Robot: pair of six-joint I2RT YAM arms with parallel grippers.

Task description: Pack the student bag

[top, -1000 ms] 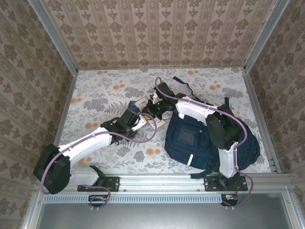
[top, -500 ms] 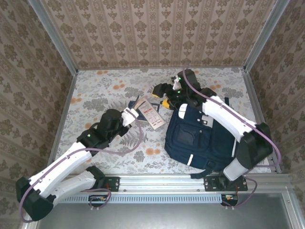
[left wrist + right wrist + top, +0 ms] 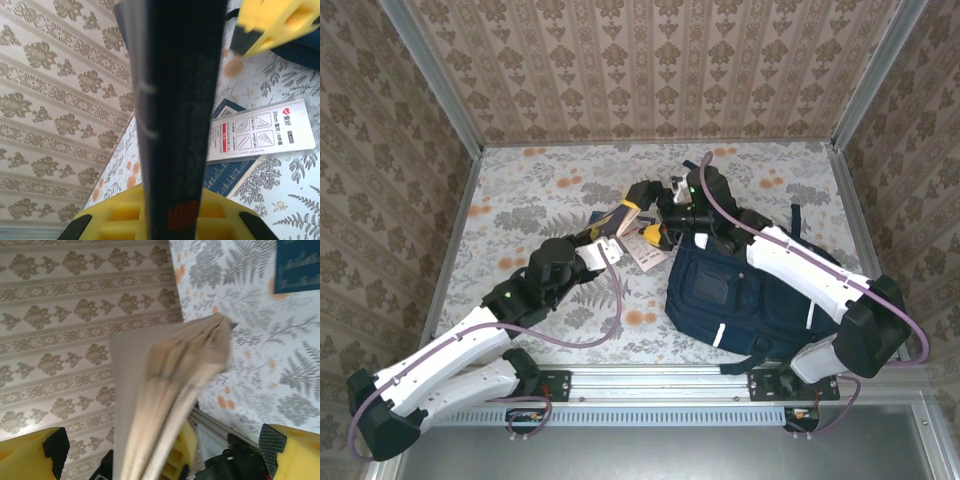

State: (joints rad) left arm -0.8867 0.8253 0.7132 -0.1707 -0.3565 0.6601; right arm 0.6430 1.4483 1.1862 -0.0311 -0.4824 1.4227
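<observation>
your left gripper (image 3: 612, 236) is clamped on a dark book (image 3: 175, 100), holding it up edge-on over the table (image 3: 530, 190). your right gripper (image 3: 644, 218) stands wide apart around the book's page edge, its pads (image 3: 292, 450) clear of the pages as far as the blurred wrist view lets you judge. the bag (image 3: 750, 295) lies flat on the right of the table, under your right arm. a white ruler card (image 3: 260, 131) lies just left of it, partly on a blue pad (image 3: 227, 172).
</observation>
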